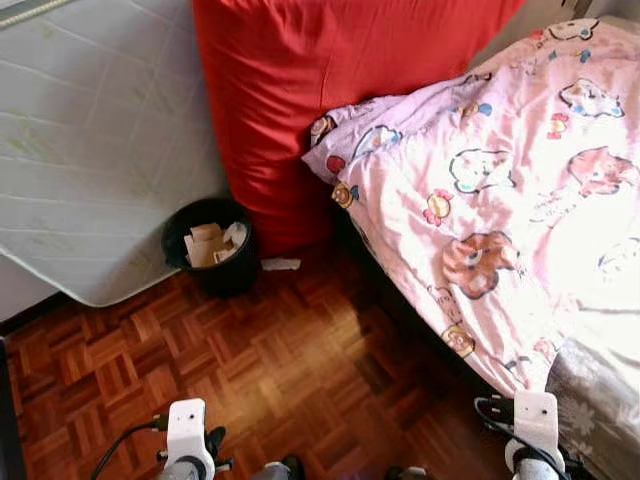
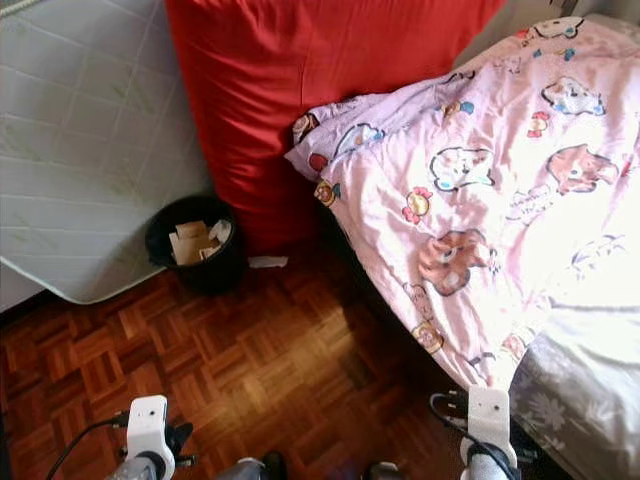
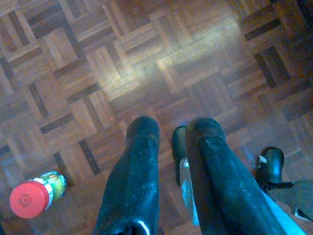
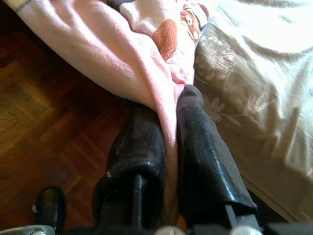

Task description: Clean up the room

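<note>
A pink cartoon-print blanket lies rumpled over the bed on the right, its edge hanging toward the floor. My right gripper is low beside the bed, shut on that hanging edge of the pink blanket, with fabric running between its fingers. My left gripper hangs over the parquet, a narrow gap between its fingers and nothing in it. A small bottle with a red cap lies on the floor near it. A black bin holding paper scraps stands by the red mattress, with a white paper scrap on the floor beside it.
A red mattress and a white quilted mattress lean upright behind the bin. Under the blanket shows a grey floral sheet. Parquet floor stretches between me and the bin. My own feet show at the bottom edge.
</note>
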Tool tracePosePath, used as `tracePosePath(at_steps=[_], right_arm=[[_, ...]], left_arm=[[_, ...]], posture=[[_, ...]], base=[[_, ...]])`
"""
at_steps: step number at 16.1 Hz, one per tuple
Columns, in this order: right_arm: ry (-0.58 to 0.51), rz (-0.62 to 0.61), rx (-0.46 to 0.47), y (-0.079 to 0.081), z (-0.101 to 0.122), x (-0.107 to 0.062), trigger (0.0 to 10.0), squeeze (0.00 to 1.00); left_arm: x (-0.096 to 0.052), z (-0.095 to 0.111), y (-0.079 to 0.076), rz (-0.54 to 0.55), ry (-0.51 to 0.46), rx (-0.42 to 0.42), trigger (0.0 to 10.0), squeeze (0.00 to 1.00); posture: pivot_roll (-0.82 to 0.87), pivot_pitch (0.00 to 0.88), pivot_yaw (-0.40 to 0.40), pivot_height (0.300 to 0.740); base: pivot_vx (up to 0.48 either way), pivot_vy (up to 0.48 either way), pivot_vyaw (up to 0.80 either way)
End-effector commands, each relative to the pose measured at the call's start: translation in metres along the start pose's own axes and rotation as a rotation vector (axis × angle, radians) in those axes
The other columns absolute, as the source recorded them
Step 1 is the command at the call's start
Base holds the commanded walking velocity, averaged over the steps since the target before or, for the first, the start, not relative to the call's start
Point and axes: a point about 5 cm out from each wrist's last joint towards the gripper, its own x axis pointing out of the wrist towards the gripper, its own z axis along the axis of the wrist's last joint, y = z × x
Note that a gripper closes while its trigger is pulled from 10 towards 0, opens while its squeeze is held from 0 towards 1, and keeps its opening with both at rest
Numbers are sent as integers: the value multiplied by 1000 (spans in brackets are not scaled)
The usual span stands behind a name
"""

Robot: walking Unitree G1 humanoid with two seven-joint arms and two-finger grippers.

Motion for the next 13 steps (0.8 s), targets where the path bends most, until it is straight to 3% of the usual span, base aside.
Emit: tracePosePath(at_steps=[1, 12, 13], right_arm=[[38, 16, -5, 2, -12, -6, 10000, 1000], [100, 76, -24, 5, -25, -8, 10000, 1000], [192, 114, 26, 10, -36, -12, 10000, 0]], left_arm=[[-4, -10, 6, 5, 41, 20, 10000, 0], [-4, -12, 5, 0, 56, 24, 10000, 0], [-4, -12, 4, -2, 60, 24, 10000, 0]], posture=[[-14, 215, 70, 740], [-14, 210, 68, 740], [-14, 204, 71, 740]], base=[[0, 0, 0], [0, 0, 0], [0, 0, 0]])
